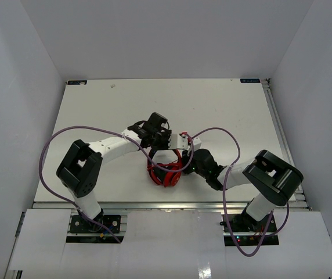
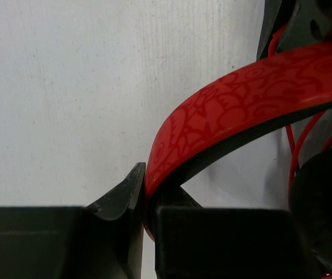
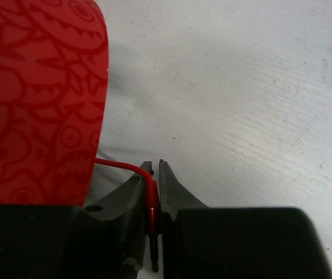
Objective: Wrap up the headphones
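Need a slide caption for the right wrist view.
Right gripper shut on the headphones' cable near its plug, patterned red headband alongside, white table beyond.

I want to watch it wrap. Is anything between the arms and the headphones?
Nothing visible. The left end effector grips the headband, and the right end effector pinches the cable.

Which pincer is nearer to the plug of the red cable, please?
Right. The right pincer pinches the plug; the left pincer clamps the headband instead.

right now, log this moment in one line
left gripper shut on headband | right gripper shut on cable near plug | headphones gripped by both
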Available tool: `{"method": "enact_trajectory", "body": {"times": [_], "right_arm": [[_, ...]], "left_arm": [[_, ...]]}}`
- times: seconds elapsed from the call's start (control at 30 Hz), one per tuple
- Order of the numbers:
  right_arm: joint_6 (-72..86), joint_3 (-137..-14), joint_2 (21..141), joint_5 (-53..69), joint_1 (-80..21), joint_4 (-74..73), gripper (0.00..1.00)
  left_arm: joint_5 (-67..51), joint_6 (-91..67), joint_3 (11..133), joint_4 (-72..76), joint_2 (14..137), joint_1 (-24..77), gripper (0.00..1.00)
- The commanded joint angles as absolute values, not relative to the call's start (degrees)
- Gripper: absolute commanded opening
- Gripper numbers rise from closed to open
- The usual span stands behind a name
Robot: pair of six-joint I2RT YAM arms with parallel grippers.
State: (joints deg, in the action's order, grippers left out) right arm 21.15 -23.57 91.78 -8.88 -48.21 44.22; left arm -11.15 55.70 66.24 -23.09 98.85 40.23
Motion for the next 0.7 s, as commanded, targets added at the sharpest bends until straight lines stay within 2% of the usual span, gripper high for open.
{"method": "enact_trajectory", "body": {"times": [0.0, 0.37, 0.67], "right_arm": [[22.4, -24.7, 92.6, -12.0, -47.7, 47.4, 0.2], [25.3, -24.5, 92.8, -14.5, -47.3, 44.7, 0.2], [27.7, -25.0, 94.0, -16.2, -47.0, 43.8, 0.28]], "left_arm": [[-3.5, 55.0, 69.0, -28.6, 103.5, 40.1, 0.0], [2.4, 50.7, 74.4, -32.2, 108.3, 40.2, 0.07], [2.1, 48.6, 75.6, -33.0, 110.0, 40.2, 0.13]]}}
